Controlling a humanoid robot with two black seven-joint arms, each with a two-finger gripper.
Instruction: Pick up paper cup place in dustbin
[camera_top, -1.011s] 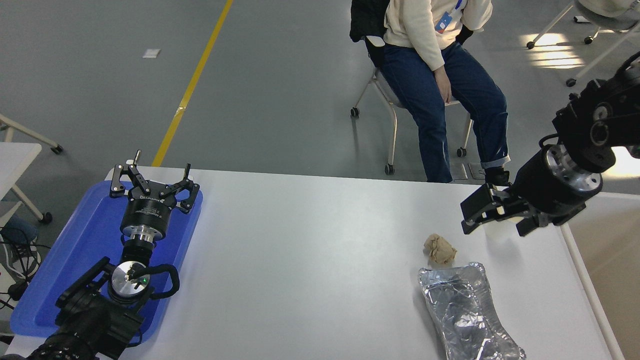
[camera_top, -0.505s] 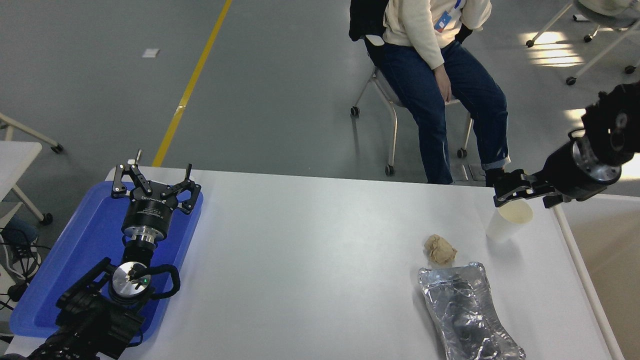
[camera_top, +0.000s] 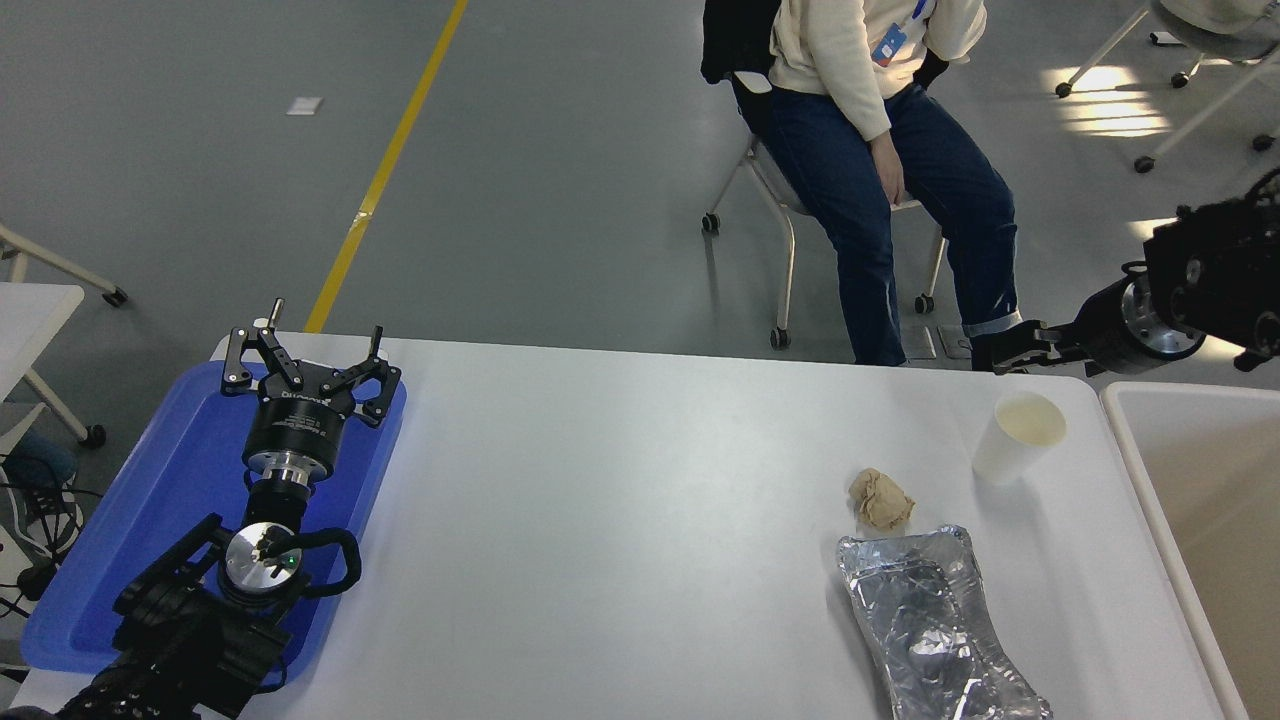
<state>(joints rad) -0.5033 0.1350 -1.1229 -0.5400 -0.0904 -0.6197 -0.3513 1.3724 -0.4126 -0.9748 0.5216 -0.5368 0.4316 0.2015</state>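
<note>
Near the table's far right corner the paper cup (camera_top: 1018, 438) stands free, and the right gripper (camera_top: 1012, 348), grip unclear, could tip it short of the dustbin (camera_top: 1135, 455).

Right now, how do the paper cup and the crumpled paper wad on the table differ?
The paper cup is white and smooth with a round open rim; the paper wad is tan and crumpled into a lump. The cup stands taller, mouth up, while the wad sits low. The cup is nearer the dustbin; the wad lies beside the foil bag. Both rest on the white table, untouched by either gripper.
</note>
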